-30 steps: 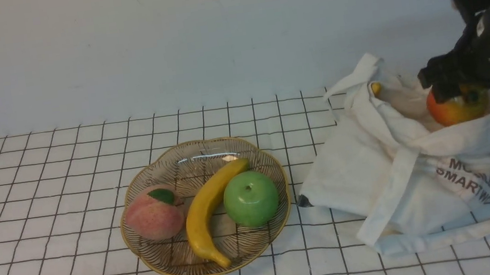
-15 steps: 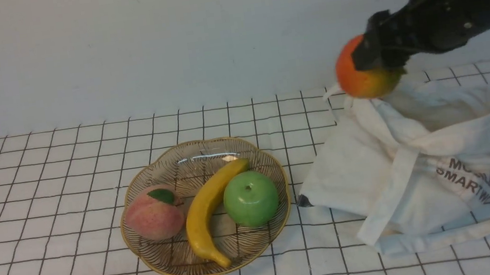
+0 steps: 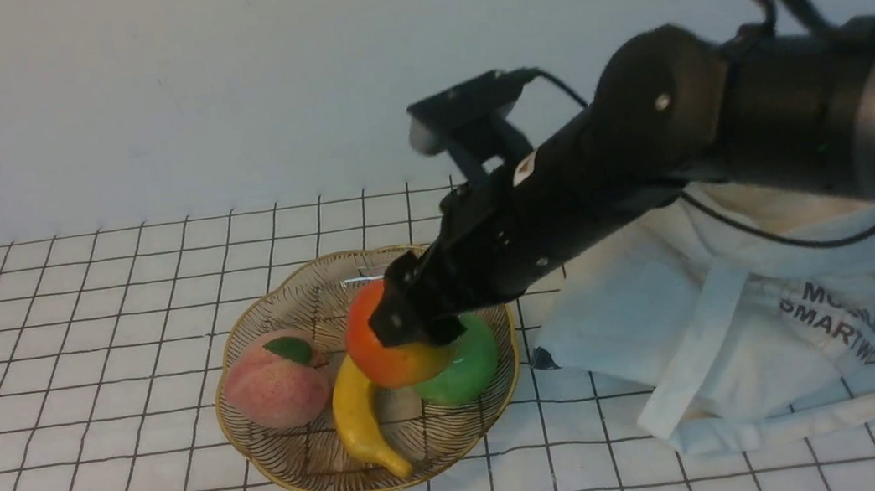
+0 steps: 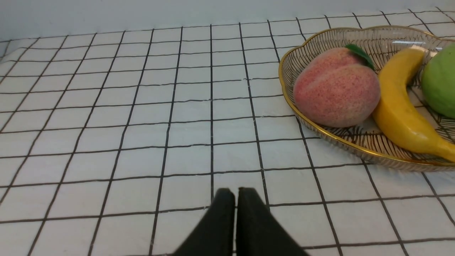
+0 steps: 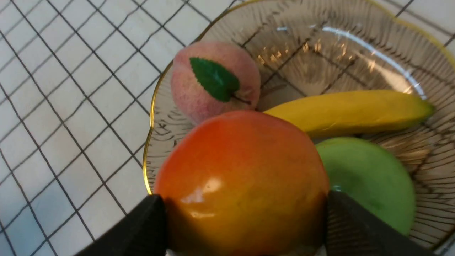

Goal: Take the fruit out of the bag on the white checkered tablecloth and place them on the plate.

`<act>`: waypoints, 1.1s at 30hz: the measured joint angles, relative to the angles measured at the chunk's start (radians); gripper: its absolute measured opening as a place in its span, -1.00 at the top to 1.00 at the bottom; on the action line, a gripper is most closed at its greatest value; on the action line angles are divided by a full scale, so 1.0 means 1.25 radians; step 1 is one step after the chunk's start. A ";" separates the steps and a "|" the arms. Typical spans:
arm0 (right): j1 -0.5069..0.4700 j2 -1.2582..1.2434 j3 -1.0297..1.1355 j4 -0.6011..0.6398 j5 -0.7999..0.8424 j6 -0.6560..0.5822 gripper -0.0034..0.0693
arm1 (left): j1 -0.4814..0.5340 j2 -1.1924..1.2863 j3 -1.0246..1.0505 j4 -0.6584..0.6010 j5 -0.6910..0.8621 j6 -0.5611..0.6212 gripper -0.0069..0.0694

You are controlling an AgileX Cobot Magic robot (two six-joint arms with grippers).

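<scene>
My right gripper (image 3: 406, 330) is shut on the orange-red fruit (image 3: 383, 345) and holds it above the gold-rimmed glass plate (image 3: 290, 476), over the banana (image 3: 360, 425) and the green apple (image 3: 470, 368). In the right wrist view the fruit (image 5: 241, 181) sits between both black fingers (image 5: 355, 227), above the plate (image 5: 167, 117). The off-white bag (image 3: 754, 339) with dark lettering lies slumped to the right on the white checkered tablecloth (image 3: 76, 327). My left gripper (image 4: 235, 193) is shut and empty, low over the cloth (image 4: 142, 106), left of the plate (image 4: 295, 103).
A pink peach (image 3: 274, 381) with a green leaf lies in the plate's left part. My right arm (image 3: 726, 123) stretches from the right over the bag. A long bag strap (image 3: 807, 421) trails toward the table's front right.
My right gripper lifted the orange-red fruit out of the bag and carried it left, then down over the plate. The bag has sagged. The left gripper has stayed shut and still.
</scene>
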 joint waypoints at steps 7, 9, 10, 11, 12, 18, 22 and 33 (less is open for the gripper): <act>0.031 0.060 0.000 0.012 -0.030 -0.027 -0.51 | 0.000 0.000 0.000 0.000 0.000 0.000 0.84; 0.032 0.062 0.000 0.012 -0.037 -0.032 -0.51 | 0.000 0.000 0.000 0.000 0.000 0.000 0.84; 0.032 0.062 0.000 0.013 -0.039 -0.031 -0.51 | 0.000 0.000 0.000 0.000 0.000 0.000 0.84; 0.032 0.062 0.000 0.013 -0.042 -0.032 -0.51 | 0.000 0.000 0.000 0.000 0.000 0.000 0.84; 0.032 0.062 0.000 0.014 -0.044 -0.033 -0.52 | 0.000 0.000 0.000 0.000 0.000 0.000 0.84; 0.032 0.062 0.000 0.014 -0.044 -0.033 -0.80 | 0.000 0.000 0.000 0.000 0.000 0.000 0.84; 0.032 0.062 0.000 0.014 -0.044 -0.033 -0.86 | 0.000 0.000 0.000 0.000 0.000 0.000 0.84; 0.018 -0.045 -0.038 -0.194 0.003 0.100 0.02 | 0.000 0.000 0.000 0.000 0.000 0.000 0.84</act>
